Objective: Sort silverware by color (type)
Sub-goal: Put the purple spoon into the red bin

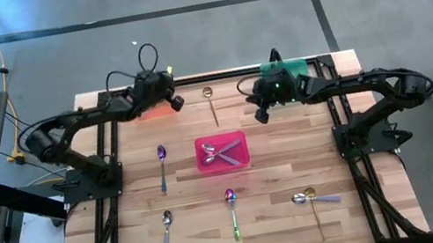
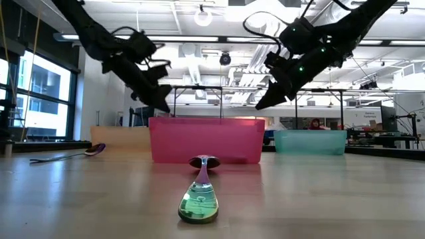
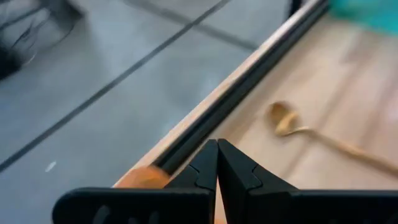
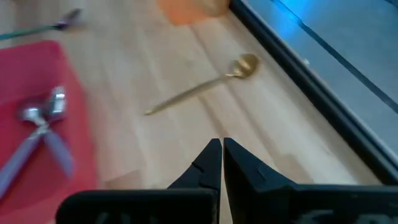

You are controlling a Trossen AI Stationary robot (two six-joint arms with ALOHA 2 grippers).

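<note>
Iridescent spoon (image 2: 198, 198) nearest; both grippers' fingers closed, empty.

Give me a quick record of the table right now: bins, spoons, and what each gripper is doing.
pink bin: mid-table, holds two silver spoons
orange bin: far edge, under left arm
green bin: far edge, under right arm
gold spoon: loose between the grippers
left gripper: shut, empty, raised
right gripper: shut, empty, raised

light: bright, ceiling lamps (image 2: 202, 16) | glare: windows (image 2: 30, 93) | blur: wrist views, perhaps motion
</note>
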